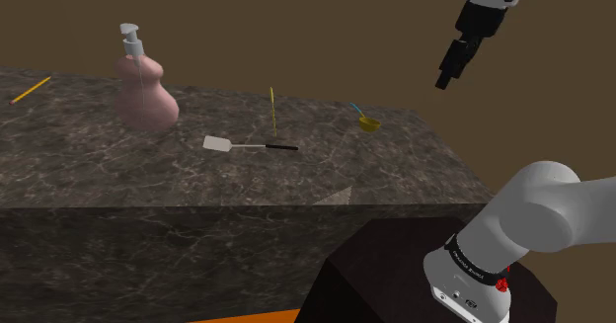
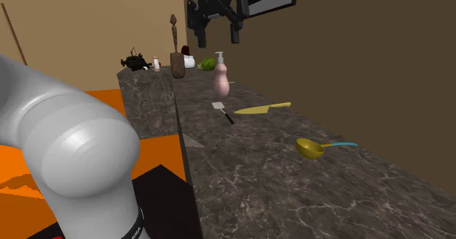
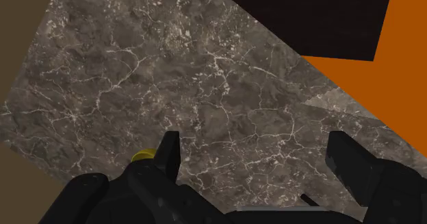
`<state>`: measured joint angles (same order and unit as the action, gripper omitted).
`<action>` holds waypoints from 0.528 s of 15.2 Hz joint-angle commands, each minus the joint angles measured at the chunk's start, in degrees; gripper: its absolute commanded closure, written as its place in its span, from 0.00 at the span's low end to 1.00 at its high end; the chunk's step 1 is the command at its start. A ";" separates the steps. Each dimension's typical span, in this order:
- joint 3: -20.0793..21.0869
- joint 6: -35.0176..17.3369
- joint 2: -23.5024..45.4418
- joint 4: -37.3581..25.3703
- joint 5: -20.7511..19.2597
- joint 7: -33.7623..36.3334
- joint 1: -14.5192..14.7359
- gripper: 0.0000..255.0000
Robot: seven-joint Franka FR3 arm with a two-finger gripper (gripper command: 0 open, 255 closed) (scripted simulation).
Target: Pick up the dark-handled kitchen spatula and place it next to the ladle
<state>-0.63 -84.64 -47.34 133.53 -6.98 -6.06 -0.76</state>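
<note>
Dark-handled spatula with a flat white blade (image 1: 250,146) (image 2: 223,112) lies flat on the dark veined marble countertop (image 1: 395,178) (image 2: 256,183) (image 3: 171,72), roughly mid-counter, nothing touching it. In the shoulder view its blade points to that view's left, toward a pink gourd-shaped soap dispenser with a white pump (image 1: 146,94) (image 2: 221,80), which stands upright and apart from it

A long thin yellow utensil (image 1: 272,109) (image 2: 261,108) lies near the spatula on its far side; I cannot tell what kind it is. The ladle, yellow bowl with a blue handle (image 1: 368,123) (image 2: 310,149), rests on the counter well apart from the spatula, toward the shoulder view's right

I read the black gripper (image 1: 449,79) (image 2: 218,31) (image 3: 254,154) as spread wide and carrying nothing: the wrist view has bare marble between its two fingers. It hangs high over the counter, well clear of the spatula. A sliver of the ladle's yellow bowl (image 3: 141,155) peeks out beside one finger

Far end of the counter in the second exterior view: a brown holder with a tall utensil in it (image 2: 177,63). Dark box stand (image 1: 380,272) sits on an orange floor (image 3: 356,85)
</note>
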 commanded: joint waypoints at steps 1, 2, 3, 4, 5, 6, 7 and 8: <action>0.00 0.00 0.00 0.00 0.00 0.00 0.00 0.00; -0.09 -1.71 1.62 0.12 0.05 -0.64 0.48 0.00; -0.17 -3.39 3.27 0.18 0.11 -1.28 0.95 0.00; -0.24 -5.04 4.97 0.17 0.18 -1.93 1.44 0.00; -0.29 -6.66 6.70 0.09 0.25 -2.58 1.90 0.00; -0.32 -8.25 8.47 -0.06 0.34 -3.24 2.36 0.00; -0.35 -9.80 10.27 -0.27 0.43 -3.89 2.83 0.00; -0.35 -11.31 12.09 -0.55 0.52 -4.55 3.28 0.00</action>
<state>-0.85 -93.94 -36.95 132.71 -6.46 -9.80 2.08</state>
